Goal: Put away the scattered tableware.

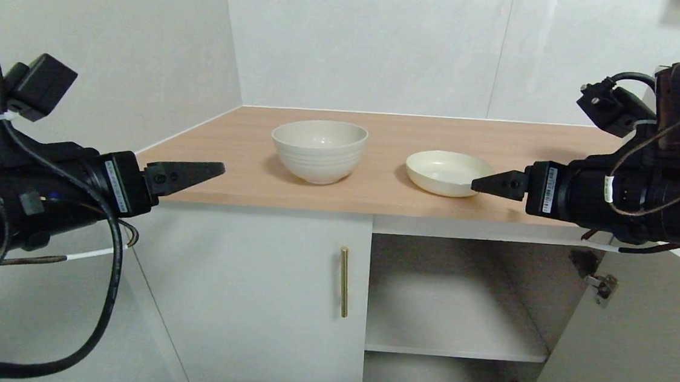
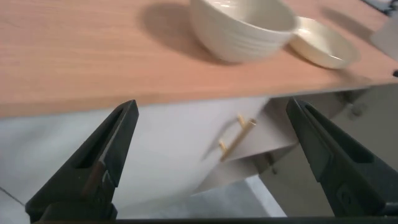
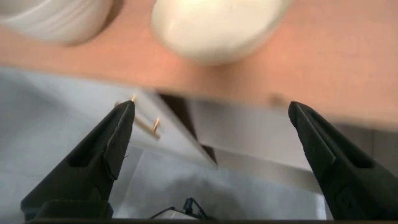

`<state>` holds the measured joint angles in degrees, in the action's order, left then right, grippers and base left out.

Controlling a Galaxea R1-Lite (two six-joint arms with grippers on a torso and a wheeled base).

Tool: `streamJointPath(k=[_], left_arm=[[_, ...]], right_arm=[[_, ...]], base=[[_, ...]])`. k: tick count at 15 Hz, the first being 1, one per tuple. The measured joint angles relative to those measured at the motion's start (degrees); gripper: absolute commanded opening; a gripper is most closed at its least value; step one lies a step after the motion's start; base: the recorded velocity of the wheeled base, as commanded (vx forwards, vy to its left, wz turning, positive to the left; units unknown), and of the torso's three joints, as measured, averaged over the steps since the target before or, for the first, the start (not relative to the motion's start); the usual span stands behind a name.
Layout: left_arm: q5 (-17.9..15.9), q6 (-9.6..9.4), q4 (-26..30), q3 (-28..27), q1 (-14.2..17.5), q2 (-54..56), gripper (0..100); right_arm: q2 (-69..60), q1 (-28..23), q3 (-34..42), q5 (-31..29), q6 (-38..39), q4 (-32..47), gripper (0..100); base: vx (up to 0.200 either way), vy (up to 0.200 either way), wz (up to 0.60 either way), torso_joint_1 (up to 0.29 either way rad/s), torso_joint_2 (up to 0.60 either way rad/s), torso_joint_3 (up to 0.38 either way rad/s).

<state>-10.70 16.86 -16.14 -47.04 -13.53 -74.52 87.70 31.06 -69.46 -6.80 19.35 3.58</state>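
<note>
One bowl (image 1: pixel 319 150), one dish (image 1: pixel 446 170), apart, near the tabletop (image 1: pixel 520 141) front edge; open cupboard shelf (image 1: pixel 449 339) below; left gripper (image 1: pixel 215 171), right gripper (image 1: pixel 478 182) jaws spread, empty

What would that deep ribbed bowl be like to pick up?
The deep bowl looks like glazed ceramic, so probably rigid, weighty and breakable if dropped. Its glossy wall may be slippery to pinch. Pushed near the rim, it might tip on its narrow base.

A kitchen, judging by the wooden countertop (image 1: pixel 387 131), white cupboards (image 1: pixel 246 305), brass handle (image 1: pixel 343 282), bowl (image 1: pixel 319 150) and dish (image 1: pixel 444 172).
</note>
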Motion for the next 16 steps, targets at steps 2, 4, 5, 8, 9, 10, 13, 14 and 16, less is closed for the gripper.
streamJointPath(k=[2,4,5,8,9,10,13,14,16], left_arm=[[-0.2,-0.02,0.0,0.0,0.0,0.4,100],[-0.3,-0.02,-0.2,0.0,0.0,0.5,100],[-0.4,0.0,-0.3,0.0,0.0,0.4,100],[-0.5,0.0,-0.3,0.0,-0.1,0.0,100],[-0.5,0.07,-0.4,0.0,-0.1,-0.2,100],[-0.5,0.13,-0.5,0.0,-0.1,-0.4,100],[-0.5,0.38,-0.4,-0.3,-0.1,-1.2,100],[-0.5,0.46,-0.4,-0.5,-0.1,-1.5,100],[-0.2,0.55,-0.1,-1.3,-0.2,-2.3,100]], right_arm=[[-0.4,0.0,0.4,0.0,0.0,-0.7,100],[-0.9,0.0,0.8,0.0,-0.1,-1.1,100],[-1.0,0.0,0.9,0.0,-0.2,-1.0,100],[-0.9,0.0,1.0,0.0,-0.2,-1.1,100],[-0.7,0.0,0.9,0.0,-0.3,-1.1,100],[-0.3,-0.1,0.9,0.0,-0.3,-1.1,100],[1.0,-0.3,0.8,-0.1,-0.3,-3.0,100],[1.5,-0.4,0.9,-0.1,-0.4,-3.3,100],[2.9,-0.6,0.8,-0.1,-0.4,-4.8,100]], base=[[0.0,0.0,0.0,0.0,0.0,0.0],[0.0,0.0,0.0,0.0,0.0,0.0],[0.0,0.0,0.0,0.0,0.0,0.0],[0.0,0.0,0.0,0.044,-0.13,-0.091],[0.0,0.0,0.0,0.115,-0.36,-0.232],[0.0,0.0,0.0,0.134,-0.39,-0.251],[0.0,0.0,0.0,0.16,-0.44,-0.276],[0.0,0.0,0.0,0.178,-0.46,-0.286],[0.0,0.0,0.0,0.188,-0.46,-0.278]])
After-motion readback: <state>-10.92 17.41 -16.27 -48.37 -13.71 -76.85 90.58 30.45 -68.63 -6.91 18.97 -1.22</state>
